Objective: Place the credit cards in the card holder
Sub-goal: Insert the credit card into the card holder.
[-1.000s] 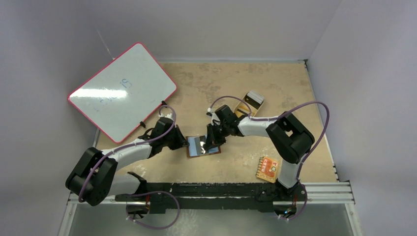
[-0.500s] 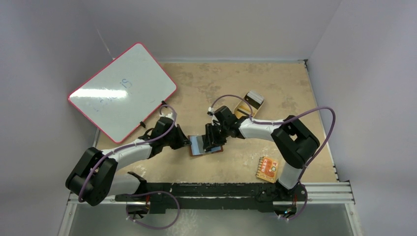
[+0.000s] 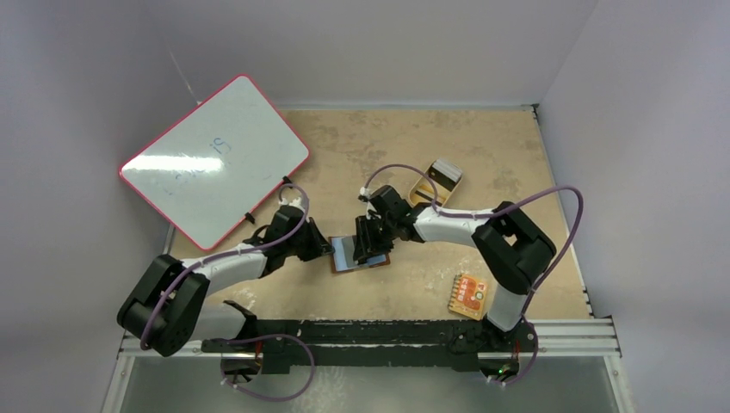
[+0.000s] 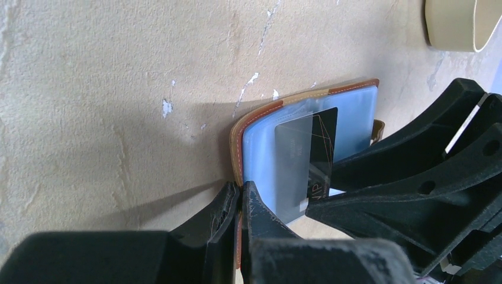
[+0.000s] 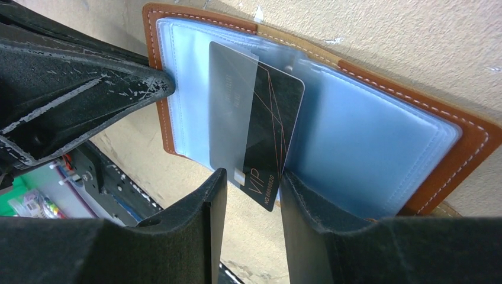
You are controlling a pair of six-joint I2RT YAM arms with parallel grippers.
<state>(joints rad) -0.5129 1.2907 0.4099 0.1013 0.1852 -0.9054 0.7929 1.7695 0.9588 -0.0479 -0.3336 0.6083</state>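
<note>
The brown card holder [image 3: 362, 266] lies open on the table, bluish clear pockets up; it also shows in the left wrist view [image 4: 355, 118] and the right wrist view [image 5: 379, 136]. My left gripper [image 3: 326, 249] [image 4: 240, 192] is shut on the holder's left edge. A black credit card [image 5: 269, 127] marked VIP sits partly under a clear pocket, its near end sticking out; it also shows in the left wrist view [image 4: 323, 133]. My right gripper [image 3: 366, 250] [image 5: 251, 192] is open, its fingers either side of the card's protruding corner. A light grey card with a dark stripe [image 3: 445, 173] rests on the tan dish.
A tan oval dish [image 3: 423, 192] stands behind the holder, its edge also in the left wrist view [image 4: 456, 29]. An orange-red spiral notebook [image 3: 469, 295] lies at the front right. A pink-framed whiteboard [image 3: 215, 159] leans at the back left.
My right gripper has shifted a little to the left over the holder, and the holder has moved slightly right. My left gripper holds the same edge.
</note>
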